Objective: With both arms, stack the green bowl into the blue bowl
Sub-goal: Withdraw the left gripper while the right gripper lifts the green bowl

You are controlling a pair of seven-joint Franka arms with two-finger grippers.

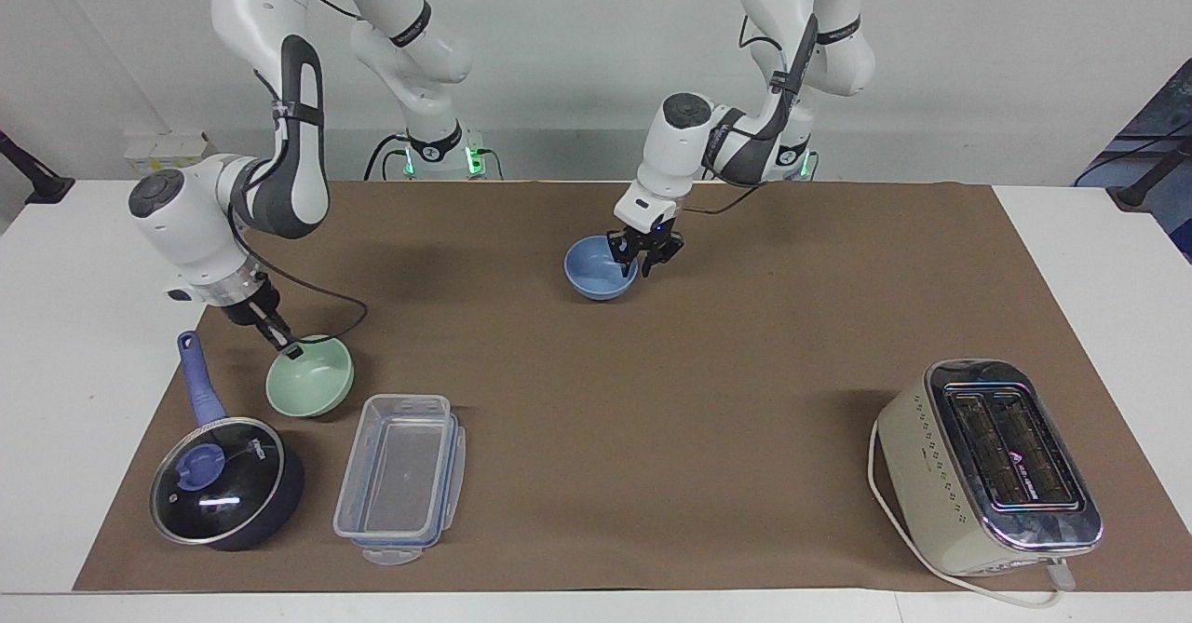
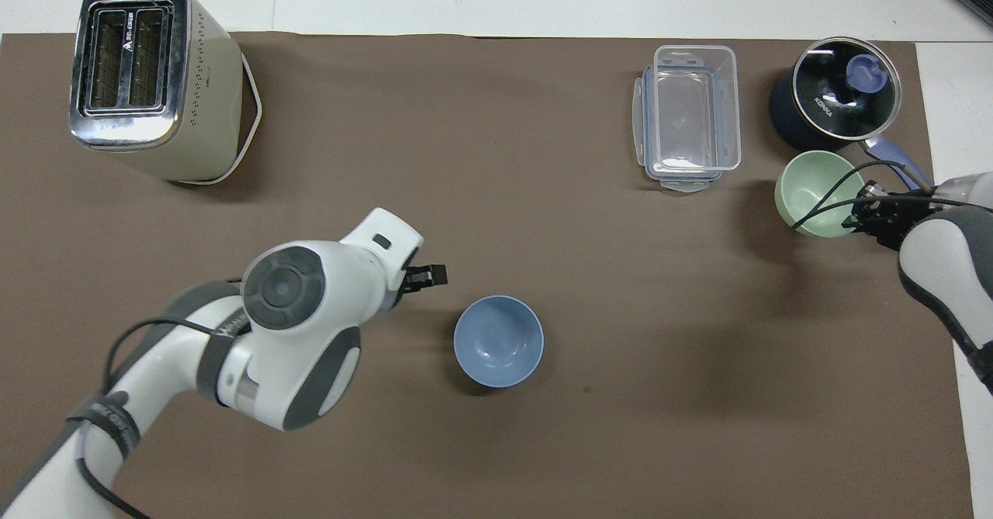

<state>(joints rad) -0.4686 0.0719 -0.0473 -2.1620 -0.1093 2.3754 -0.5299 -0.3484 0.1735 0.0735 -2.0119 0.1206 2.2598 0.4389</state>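
green bowl: small round pale mint-green matte bowl point(image 1: 310, 387), tilted, rim pinched by right gripper point(image 1: 291, 350), lifted just over the mat beside the dark blue lidded saucepan point(image 1: 228, 483)
blue bowl: small round periwinkle matte bowl point(image 1: 601, 268), upright mid-mat, well apart, toward the left arm's end from the green one
left gripper point(image 1: 644, 252): fingers spread, empty, just beside the blue rim
carry: right arm nearer; judged next, green goes across over blue

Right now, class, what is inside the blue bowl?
Nothing: the blue bowl stands empty on the brown mat, its whole inside showing from above. The green bowl is not in it yet; the right pincer holds it by the rim, near the saucepan.
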